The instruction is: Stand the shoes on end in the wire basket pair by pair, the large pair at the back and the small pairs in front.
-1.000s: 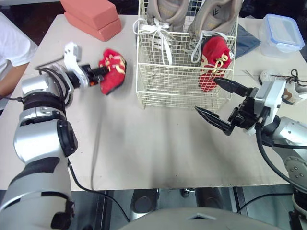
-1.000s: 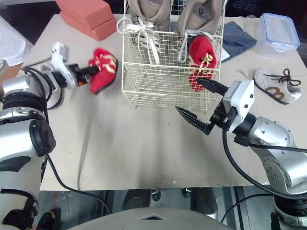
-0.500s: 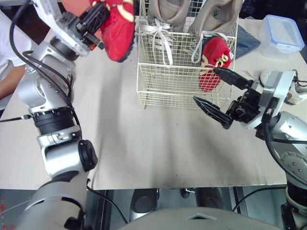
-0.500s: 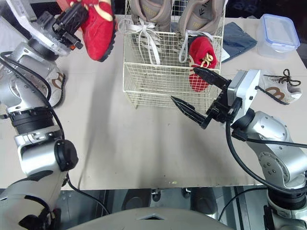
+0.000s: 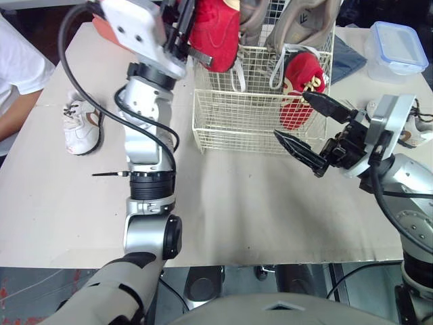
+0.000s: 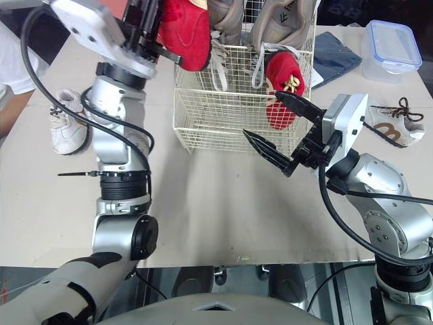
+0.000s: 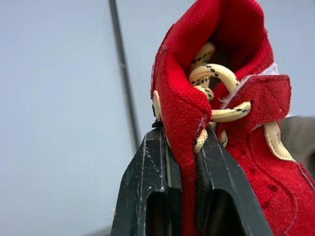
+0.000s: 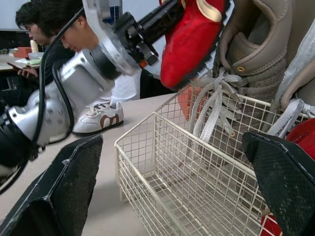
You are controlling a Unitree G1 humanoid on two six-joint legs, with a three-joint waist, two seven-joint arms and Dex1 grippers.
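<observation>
Red shoe hangs above the basket's front-left corner.
Left jaws pinch its collar, toe down, long axis near upright; its mate stands front-right; right jaws spread before the basket.

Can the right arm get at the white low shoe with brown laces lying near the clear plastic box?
Probably yes: that white low shoe with brown laces lies uncovered on the table beside the arm, and the right gripper has its jaws open, empty.
</observation>
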